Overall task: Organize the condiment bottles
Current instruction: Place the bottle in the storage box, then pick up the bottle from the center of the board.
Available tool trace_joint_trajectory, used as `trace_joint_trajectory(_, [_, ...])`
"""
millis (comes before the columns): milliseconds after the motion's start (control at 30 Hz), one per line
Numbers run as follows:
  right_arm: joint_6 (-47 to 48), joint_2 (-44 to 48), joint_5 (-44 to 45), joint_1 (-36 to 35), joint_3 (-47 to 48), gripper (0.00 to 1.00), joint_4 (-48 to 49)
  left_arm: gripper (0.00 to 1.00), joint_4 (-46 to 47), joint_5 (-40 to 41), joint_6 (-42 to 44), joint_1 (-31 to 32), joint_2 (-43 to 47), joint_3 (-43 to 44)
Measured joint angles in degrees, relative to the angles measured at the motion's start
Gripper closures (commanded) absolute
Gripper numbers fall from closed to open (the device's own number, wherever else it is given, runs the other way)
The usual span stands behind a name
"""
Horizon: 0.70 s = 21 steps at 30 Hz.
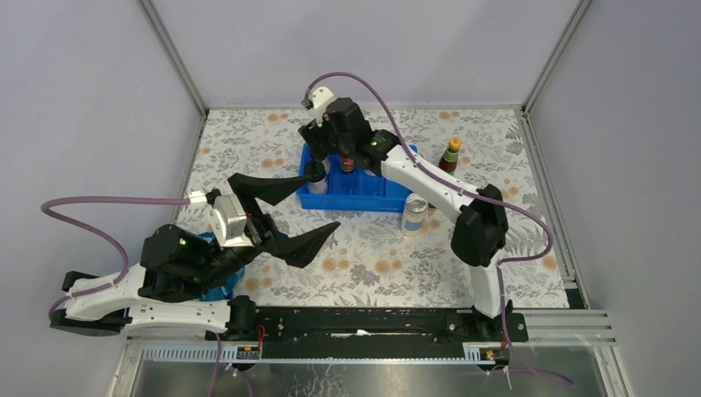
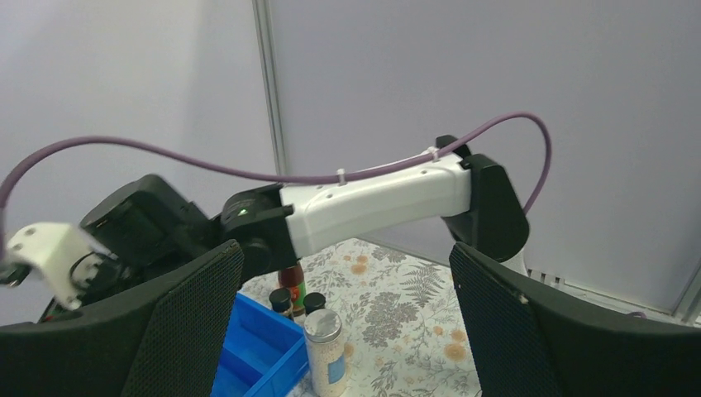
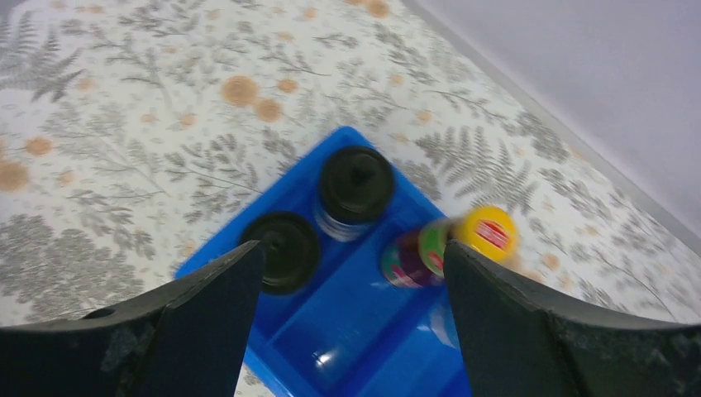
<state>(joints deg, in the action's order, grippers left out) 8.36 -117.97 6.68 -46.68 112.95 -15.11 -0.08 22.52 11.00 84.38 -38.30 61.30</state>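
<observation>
Setting: floral-print table cover (image 1: 364, 265) inside a grey-walled booth (image 1: 83, 99).
Container: blue plastic tray (image 3: 355, 327), with dividers, stood at 12 o'clock on the table in the overhead view.
Tray contents, wrist view: two black-domed bottles (image 3: 357, 184) stood upright and side by side in the compartment at 10 o'clock. One yellow-capped bottle (image 3: 488, 233) with a dark red label was at 2 o'clock. It leaned and was blurred.
Tray contents, unclear: the arm hid the rest of the tray from above.
Right gripper (image 3: 354, 248): hung over the tray, released, fingers spread with nothing clamped between them. The leaning bottle was close to the finger at 3 o'clock. Whether they touched could not be told.
Reason, judged: the spread jaws over the tray suggested a drop-off of the yellow-capped bottle, and the lean meant it might tip.
Left gripper (image 2: 345, 248): raised at 8 o'clock of the tray, released at full spread and empty. It was probably parked clear of the working arm.
Outside the tray: a second yellow-capped bottle (image 1: 450, 155) stood at 3 o'clock of the tray. A silver-lidded jar (image 1: 413, 213) stood at 4 o'clock. Two tiny black-capped bottles (image 2: 281, 299) stood just beyond the jar in the left wrist view.
Progress, judged: partly sorted, with at least four bottles yet to go in.
</observation>
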Motion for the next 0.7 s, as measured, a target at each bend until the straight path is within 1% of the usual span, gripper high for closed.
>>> trace_joint_trajectory(133, [-0.26, 6.12, 4.46, 1.88, -7.76, 0.13, 3.58, 0.01, -0.04, 0.72, -0.42, 0.0, -0.22, 0.0])
trace_joint_trajectory(400, [-2.67, 19.17, 14.27, 8.24, -24.3, 0.11, 8.83, 0.01, -0.81, 2.89, -1.2, 0.02, -2.99, 0.0])
trace_joint_trajectory(433, [-2.69, 19.89, 14.86, 8.76, -25.07, 0.11, 8.79, 0.01, -0.87, 3.23, -1.22, 0.02, -3.5, 0.0])
trace_joint_trajectory(700, [-2.91, 32.54, 23.5, 9.6, -37.4, 0.08, 13.92, 0.01, -1.4, 5.2, -1.77, 0.02, -8.55, 0.24])
